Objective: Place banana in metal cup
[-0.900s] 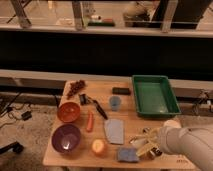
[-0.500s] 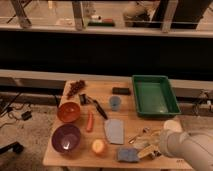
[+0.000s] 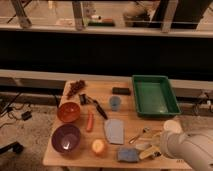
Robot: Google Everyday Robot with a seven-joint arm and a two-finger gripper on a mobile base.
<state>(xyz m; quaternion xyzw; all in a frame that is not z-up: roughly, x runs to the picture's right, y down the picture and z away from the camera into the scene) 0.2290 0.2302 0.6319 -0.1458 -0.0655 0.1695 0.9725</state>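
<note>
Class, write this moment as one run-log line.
tool: front right | banana: not in cup | cup: centre, apart from tool

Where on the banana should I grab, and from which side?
Take the banana across its middle, coming straight down from above. Its curved body is narrow there.

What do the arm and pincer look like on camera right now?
The arm is bulky, rounded and off-white. No cables or markings show. The pincer is at the front right of the table.
</note>
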